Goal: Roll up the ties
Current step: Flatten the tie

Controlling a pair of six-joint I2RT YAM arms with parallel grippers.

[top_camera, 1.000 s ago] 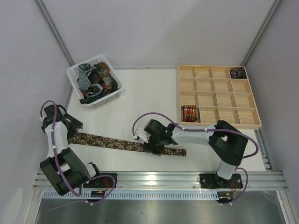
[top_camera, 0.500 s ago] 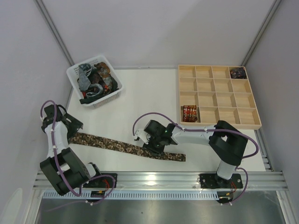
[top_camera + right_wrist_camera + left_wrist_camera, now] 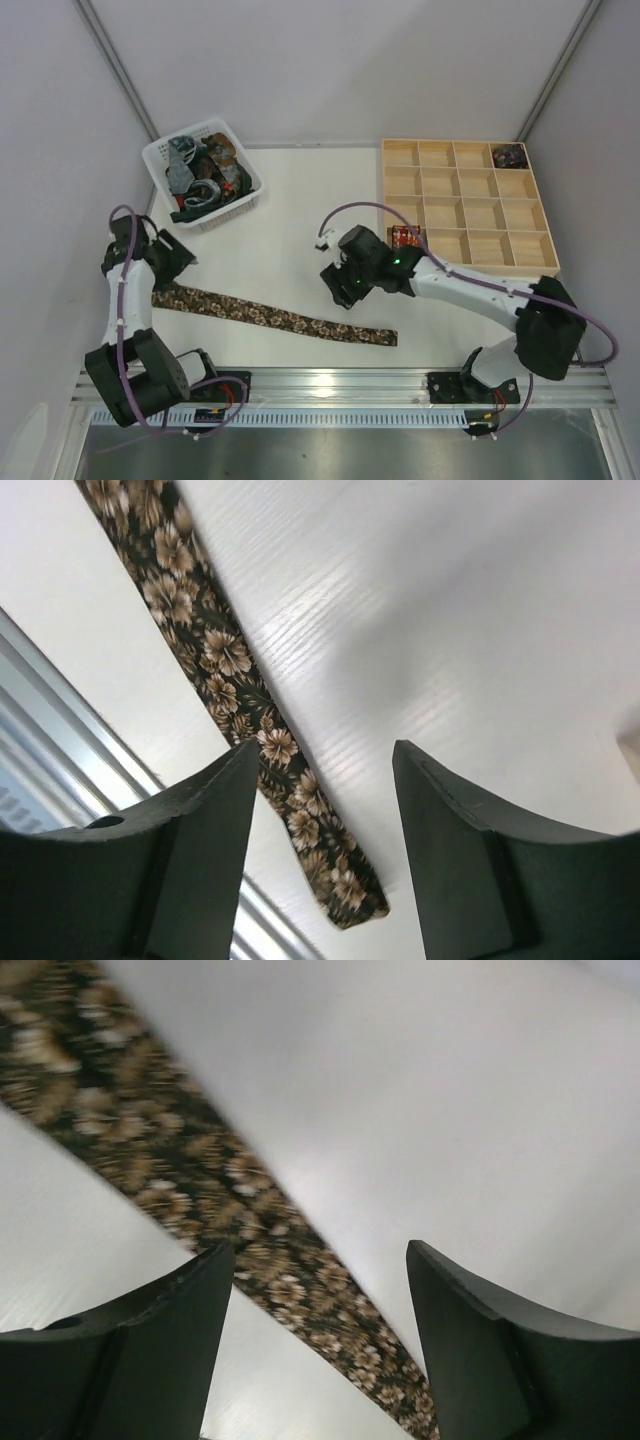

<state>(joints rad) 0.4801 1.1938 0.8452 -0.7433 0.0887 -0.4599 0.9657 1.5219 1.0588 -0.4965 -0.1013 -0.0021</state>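
Top external view, left to right: my left gripper [image 3: 168,262] hangs open, gripping nothing, above the left end of the brown floral tie [image 3: 270,317]. That tie lies flat and unrolled along the near side of the table [image 3: 300,200]. Behind it, the white basket [image 3: 152,158] holds a tangled heap of loose ties [image 3: 200,178]. My right gripper [image 3: 338,286] is likewise open and empty, behind the tie's right part. The wooden tray [image 3: 470,142] at right holds a red roll [image 3: 406,242] and a dark roll [image 3: 509,155]; most compartments are vacant. I judge the task early. Nothing lies across the tie.
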